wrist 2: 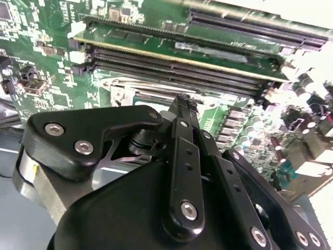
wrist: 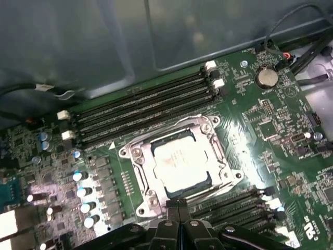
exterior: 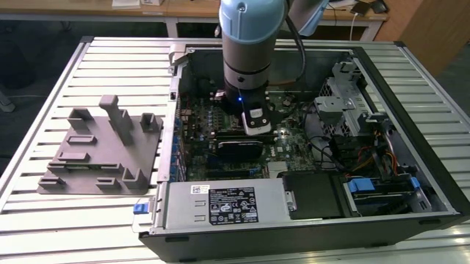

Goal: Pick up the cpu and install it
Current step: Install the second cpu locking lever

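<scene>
First wrist view puts the cpu (wrist: 179, 161) flat in the socket (wrist: 139, 156) just beyond our gripper (wrist: 179, 204), whose fingertips meet, holding nothing we can see.

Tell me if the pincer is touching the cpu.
Apart. In the first wrist view the cpu sits in the socket, with socket frame visible between it and the pincer.

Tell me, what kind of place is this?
Probably a workshop or lab for assembling computers: an open computer case lies on a slatted metal table, with a robot arm reaching in and desks behind.
</scene>
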### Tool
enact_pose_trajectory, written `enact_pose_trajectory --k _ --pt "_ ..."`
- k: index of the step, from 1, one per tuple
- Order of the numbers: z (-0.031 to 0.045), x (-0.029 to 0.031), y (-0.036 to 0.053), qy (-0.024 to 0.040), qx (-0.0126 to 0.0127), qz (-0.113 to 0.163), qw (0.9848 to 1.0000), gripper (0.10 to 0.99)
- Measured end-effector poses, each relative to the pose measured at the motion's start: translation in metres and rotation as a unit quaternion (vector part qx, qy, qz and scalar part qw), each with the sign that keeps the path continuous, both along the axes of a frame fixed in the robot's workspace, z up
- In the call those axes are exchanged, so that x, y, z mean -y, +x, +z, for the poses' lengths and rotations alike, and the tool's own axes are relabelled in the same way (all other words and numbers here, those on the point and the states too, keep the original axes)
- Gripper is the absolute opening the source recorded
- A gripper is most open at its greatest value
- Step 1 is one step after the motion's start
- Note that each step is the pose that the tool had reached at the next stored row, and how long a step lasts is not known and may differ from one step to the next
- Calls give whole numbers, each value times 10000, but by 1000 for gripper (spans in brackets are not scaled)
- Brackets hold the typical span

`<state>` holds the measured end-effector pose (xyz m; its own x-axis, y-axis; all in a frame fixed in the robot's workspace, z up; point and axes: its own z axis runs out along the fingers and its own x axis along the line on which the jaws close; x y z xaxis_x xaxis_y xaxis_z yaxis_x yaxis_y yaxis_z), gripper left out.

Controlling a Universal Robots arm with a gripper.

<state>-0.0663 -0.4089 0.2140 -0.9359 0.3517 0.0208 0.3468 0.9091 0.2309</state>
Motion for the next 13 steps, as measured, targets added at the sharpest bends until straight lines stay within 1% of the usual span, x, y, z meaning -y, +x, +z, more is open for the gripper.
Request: enact_pose_trajectory --k 3,8,13 --pt "0 -67 32 -76 -12 0 10000 106" --pt "-3 -198 81 -162 -27 0 9999 106" --pt "-3 -293 130 -315 -51 0 9995 106"
